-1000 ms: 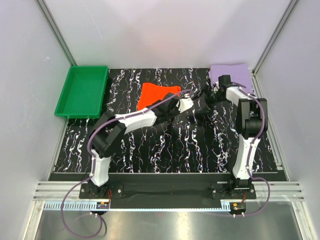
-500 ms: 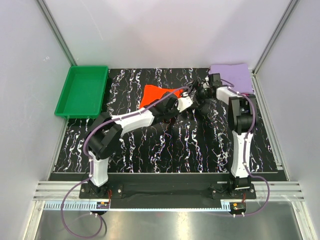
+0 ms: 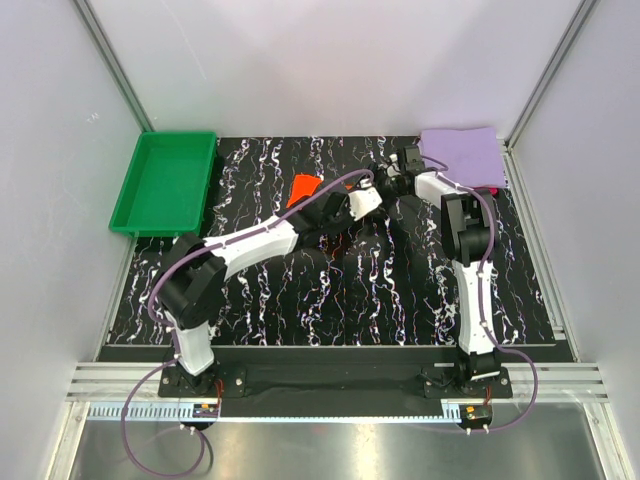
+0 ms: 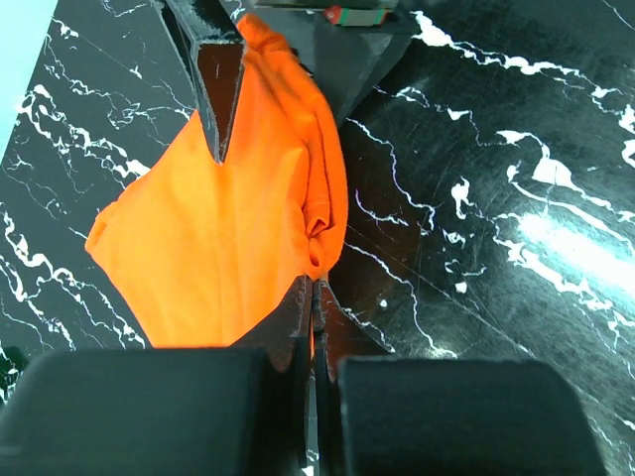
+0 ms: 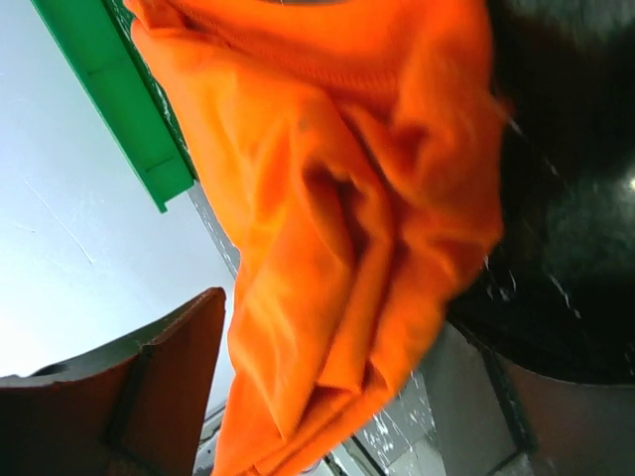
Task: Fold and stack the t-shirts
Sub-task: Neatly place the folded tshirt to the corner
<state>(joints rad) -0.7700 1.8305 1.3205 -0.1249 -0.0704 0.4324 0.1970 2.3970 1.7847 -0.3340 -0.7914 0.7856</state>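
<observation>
The orange-red t-shirt (image 4: 218, 238) is bunched and partly lifted off the black marbled mat. In the top view only a small part of it (image 3: 300, 187) shows, left of both grippers. My left gripper (image 4: 316, 283) is shut on its edge, and it sits mid-mat in the top view (image 3: 376, 190). My right gripper (image 5: 332, 317) is open, with a thick fold of the orange cloth between its jaws. It faces the left gripper (image 3: 392, 172). The lavender t-shirt (image 3: 462, 153) lies folded at the back right. A thin red sliver (image 3: 488, 190) shows at its near edge. I cannot tell if that is the crimson-pink shirt.
The green plastic tray (image 3: 212, 180) stands at the back left, and its rim shows in the right wrist view (image 5: 99, 89). White walls and aluminium posts close in the mat on three sides.
My right gripper has swung left from the bare mat between the shirts to the orange one. My left gripper has pulled the orange shirt up and rightward, so less of it lies flat.
</observation>
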